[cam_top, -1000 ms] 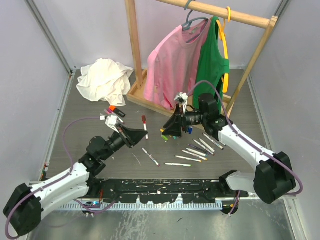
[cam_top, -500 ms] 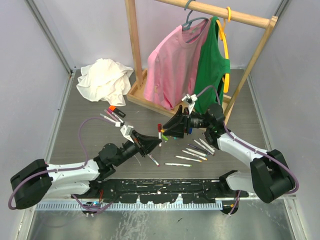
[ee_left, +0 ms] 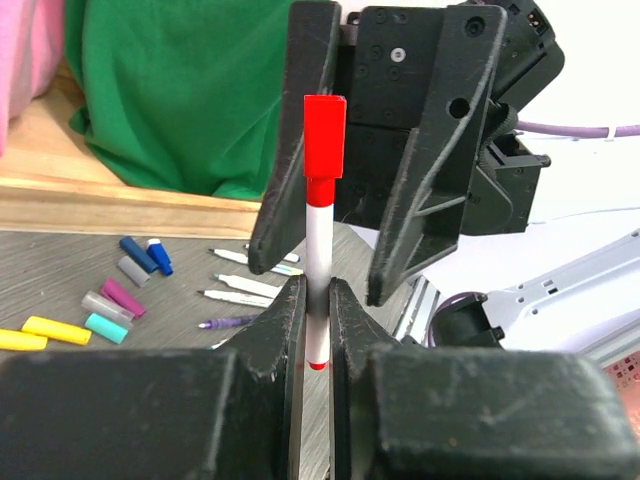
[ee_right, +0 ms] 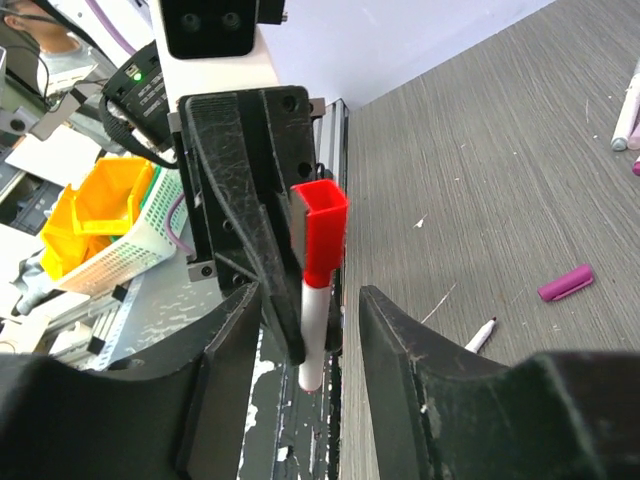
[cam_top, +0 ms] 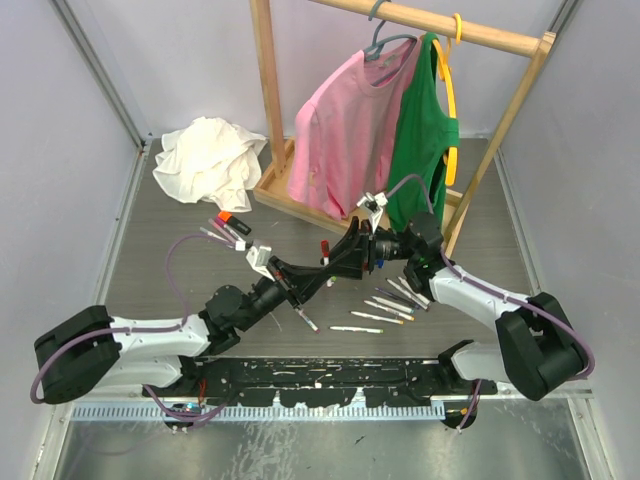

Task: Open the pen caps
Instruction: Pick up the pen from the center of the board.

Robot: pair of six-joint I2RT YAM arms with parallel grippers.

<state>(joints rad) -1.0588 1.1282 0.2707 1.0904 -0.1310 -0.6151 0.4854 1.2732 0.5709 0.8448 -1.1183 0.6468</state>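
Observation:
My left gripper [ee_left: 317,310] is shut on the lower barrel of a white pen [ee_left: 318,240], held upright above the table. The pen's red cap [ee_left: 325,135] sits on its top end. My right gripper [ee_right: 312,300] is open and faces the left one, its fingers [ee_left: 430,170] standing on either side of the barrel just below the red cap [ee_right: 322,235] with a gap on each side. In the top view both grippers meet at mid-table around the pen [cam_top: 324,250]. Loose caps, blue [ee_left: 140,253], pink [ee_left: 122,297] and yellow [ee_left: 55,328], lie by uncapped pens [ee_left: 240,298].
A row of pens [cam_top: 395,300] lies right of centre, and more pens [cam_top: 225,228] at the back left. A purple cap [ee_right: 566,283] lies alone. Behind stand a wooden rack base [cam_top: 285,200] with a pink shirt [cam_top: 345,130] and green top [cam_top: 425,130], and a white cloth [cam_top: 208,160].
My left arm has carried the red-capped pen rightward and up to the right gripper. The right gripper has swung to face it and now brackets the barrel below the cap.

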